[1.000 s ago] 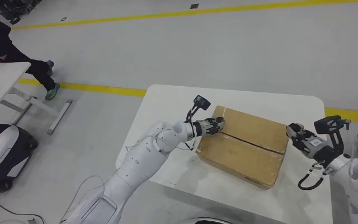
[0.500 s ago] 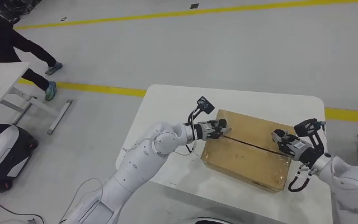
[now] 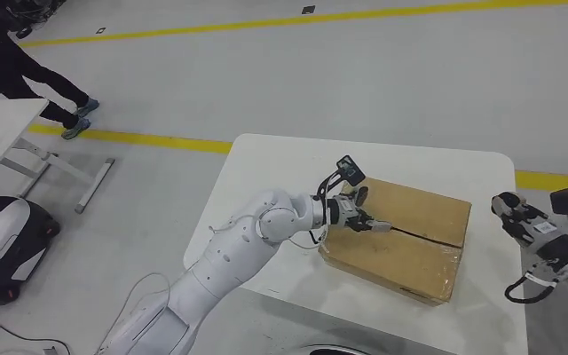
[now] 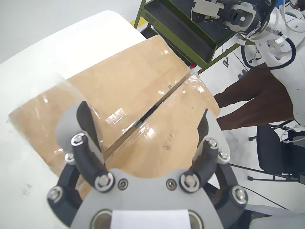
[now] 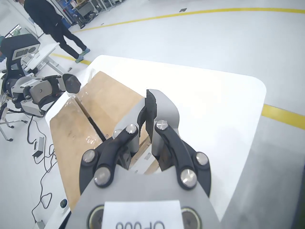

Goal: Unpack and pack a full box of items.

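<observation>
A brown cardboard box (image 3: 417, 213) lies shut on the white table (image 3: 284, 177), with clear tape along its centre seam (image 4: 152, 108). My left gripper (image 3: 373, 224) hovers open over the seam at the box's left end, its fingers (image 4: 82, 117) spread to either side of the seam with nothing between them. My right gripper (image 3: 522, 216) is shut and holds nothing. It hangs off the box's right end, over the table's right edge. The right wrist view takes in the box (image 5: 69, 129) and the left gripper (image 5: 71, 85) beyond it.
Bare table surface lies behind the box and to its left. A green metal rack (image 4: 171, 20) and an office chair (image 4: 274, 148) stand off the table past the box's right end. Cables trail on the floor (image 5: 40, 144).
The left gripper has slid right along the box top onto the seam. The right gripper came up to the box's right end, then drew back right. The box shifted slightly rightward.
</observation>
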